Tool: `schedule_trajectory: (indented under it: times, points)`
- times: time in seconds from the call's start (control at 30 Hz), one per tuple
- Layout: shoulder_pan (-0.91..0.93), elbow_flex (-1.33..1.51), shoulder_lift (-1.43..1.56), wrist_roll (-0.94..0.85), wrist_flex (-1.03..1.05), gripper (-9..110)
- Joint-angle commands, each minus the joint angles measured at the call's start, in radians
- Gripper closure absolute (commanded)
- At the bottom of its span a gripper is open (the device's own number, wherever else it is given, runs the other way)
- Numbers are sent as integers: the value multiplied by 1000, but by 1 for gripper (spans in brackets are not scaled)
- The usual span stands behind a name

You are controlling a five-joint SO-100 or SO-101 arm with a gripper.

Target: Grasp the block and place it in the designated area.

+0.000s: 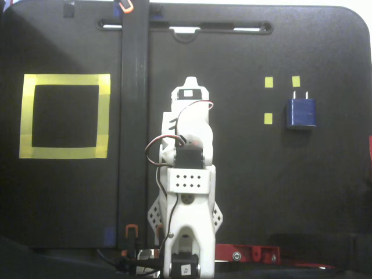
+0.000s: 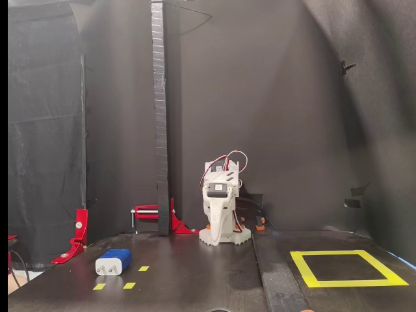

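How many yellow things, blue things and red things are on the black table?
Yellow: 4, the big tape square and 3 small tape squares.
Blue: 1, the block.
Red: 2 clamps at the table's edge.
Total: 7.

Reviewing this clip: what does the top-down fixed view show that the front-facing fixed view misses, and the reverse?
Only the top-down fixed view shows the slotted handle cutout at the board's far edge. Only the front-facing fixed view shows the tall black post standing upright and the dark backdrop. Both show the block, the yellow tape square, small yellow tape marks and the folded arm.
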Motion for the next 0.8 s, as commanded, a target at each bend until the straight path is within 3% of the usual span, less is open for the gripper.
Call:
schedule_trajectory:
  times: [0.0, 0.47, 0.77]
  points:
    - [-8, 6, 8, 0, 2, 101]
    - [17, 6, 8, 52, 3, 102]
    - [221, 6, 3, 67, -5, 102]
